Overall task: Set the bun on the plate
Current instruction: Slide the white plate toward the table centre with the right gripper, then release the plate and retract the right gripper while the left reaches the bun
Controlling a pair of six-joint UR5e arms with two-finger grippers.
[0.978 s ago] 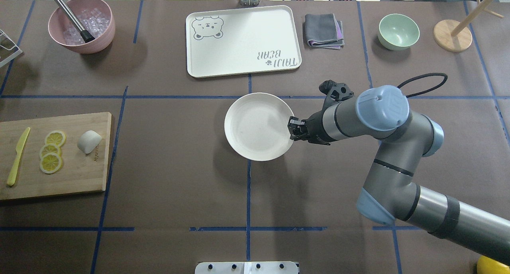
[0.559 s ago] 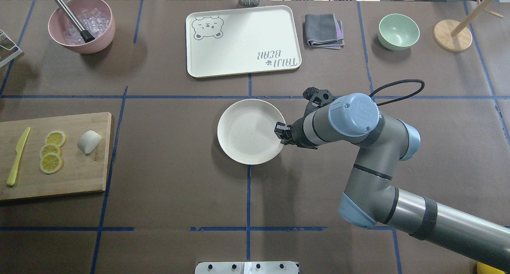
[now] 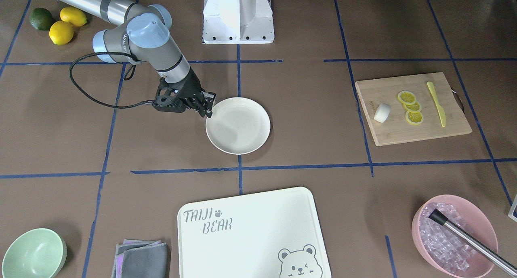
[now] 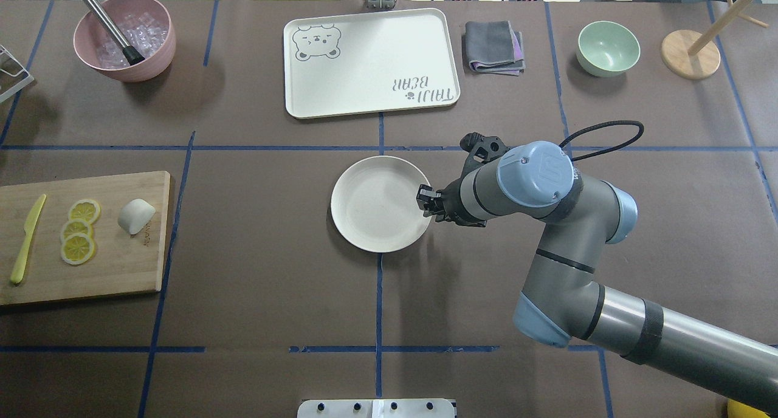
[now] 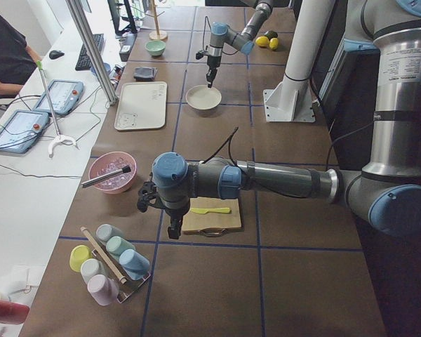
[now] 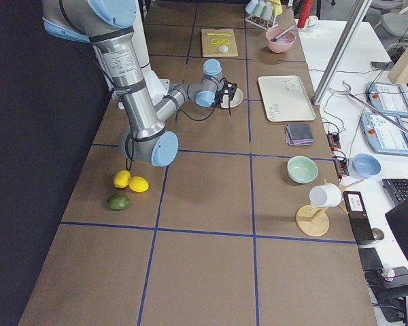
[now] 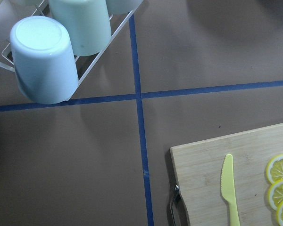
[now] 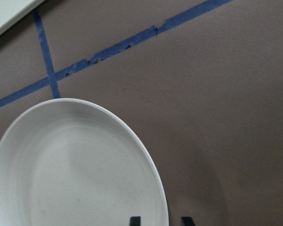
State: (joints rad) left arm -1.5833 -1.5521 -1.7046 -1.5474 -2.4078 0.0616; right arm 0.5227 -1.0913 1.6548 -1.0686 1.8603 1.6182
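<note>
The bun (image 4: 135, 215) is a small white chunk lying on the wooden cutting board (image 4: 115, 266) at the table's left, also visible in the front view (image 3: 381, 112). The round cream plate (image 4: 377, 205) sits near the table's middle. My right gripper (image 4: 423, 201) is opening on the plate's right rim. In the right wrist view the plate (image 8: 75, 165) has its rim between the two fingertips of the right gripper (image 8: 162, 220). My left gripper (image 5: 172, 230) hangs over the table past the board's handle end, far from the bun. I cannot tell whether it is open or shut.
Lemon slices (image 4: 78, 231) and a yellow knife (image 4: 27, 239) share the board. At the back stand a bear-printed tray (image 4: 371, 62), a pink ice bowl (image 4: 124, 38), a folded cloth (image 4: 494, 47) and a green bowl (image 4: 608, 47). A cup rack (image 7: 61, 47) lies below the left wrist.
The right gripper carried the plate leftward and down; it looks smaller and lower than a second ago. Over the last half second it barely shifted. The bun has not moved.
</note>
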